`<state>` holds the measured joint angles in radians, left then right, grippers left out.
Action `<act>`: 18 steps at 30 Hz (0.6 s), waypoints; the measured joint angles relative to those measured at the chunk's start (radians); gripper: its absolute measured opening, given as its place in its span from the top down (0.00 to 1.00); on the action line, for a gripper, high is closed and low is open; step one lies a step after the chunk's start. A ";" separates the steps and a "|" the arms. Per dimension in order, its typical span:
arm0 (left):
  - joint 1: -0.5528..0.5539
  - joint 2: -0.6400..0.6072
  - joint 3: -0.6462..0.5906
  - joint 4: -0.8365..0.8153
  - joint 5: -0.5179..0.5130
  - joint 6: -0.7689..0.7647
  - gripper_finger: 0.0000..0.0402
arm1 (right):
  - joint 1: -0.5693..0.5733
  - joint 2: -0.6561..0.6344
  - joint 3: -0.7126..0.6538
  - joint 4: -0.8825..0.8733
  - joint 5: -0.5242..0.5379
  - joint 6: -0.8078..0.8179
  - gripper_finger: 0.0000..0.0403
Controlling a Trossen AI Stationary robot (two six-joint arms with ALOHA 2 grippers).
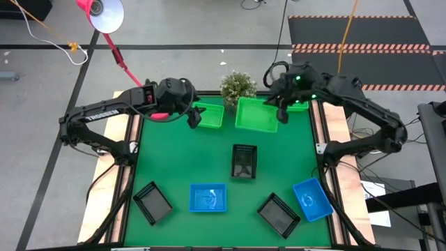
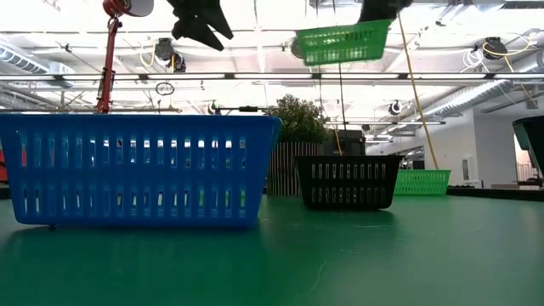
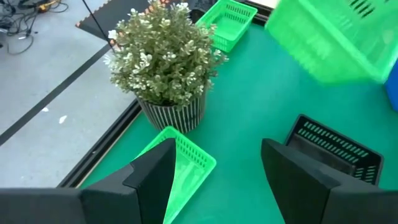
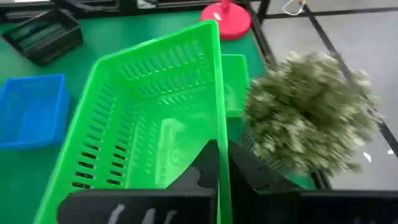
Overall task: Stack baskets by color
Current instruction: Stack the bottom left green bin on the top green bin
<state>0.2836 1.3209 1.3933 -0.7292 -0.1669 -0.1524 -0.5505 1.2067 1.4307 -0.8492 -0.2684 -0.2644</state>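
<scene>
Near left corner of the table [image 1: 181, 174]: black basket [image 1: 152, 203], empty, askew.
Near edge, left of centre: blue basket [image 1: 208, 198], empty.
Far edge, left of plant [image 1: 237, 85]: green basket [image 1: 208, 115] set down on the cloth; left gripper [image 1: 193, 117] poised over its left end, fingers apart, nothing between them.
Centre: black basket, second [image 1: 244, 161], alone.
Far edge, right of plant: green basket, lifted [image 1: 257, 115], carried in the air by right gripper [image 1: 281, 116], fingers pinched together on one long wall; hangs tilted in the low view.
Near edge, right of centre: black basket, third [image 1: 279, 214], askew.
Near right corner: blue basket, second [image 1: 311, 199].
Far right corner: green basket, third [image 1: 300, 106], mostly hidden under the right arm.

Step judged in hand: nesting lifted green into seated green. Advised: level the load, match long sides, clear the plant, lower straight, release only once seated. Left gripper can stay where it is.
</scene>
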 joint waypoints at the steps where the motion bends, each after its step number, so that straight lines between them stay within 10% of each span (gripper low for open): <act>1: 0.002 0.000 0.000 -0.002 0.000 0.000 0.40 | -0.023 -0.012 0.000 -0.011 0.001 -0.012 0.99; 18: 0.011 0.000 0.000 -0.019 0.002 0.016 0.40 | -0.418 -0.035 0.000 -0.025 0.103 -0.183 0.99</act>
<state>0.2943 1.3212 1.3930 -0.7483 -0.1646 -0.1368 -0.9685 1.1717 1.4307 -0.8738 -0.1652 -0.4472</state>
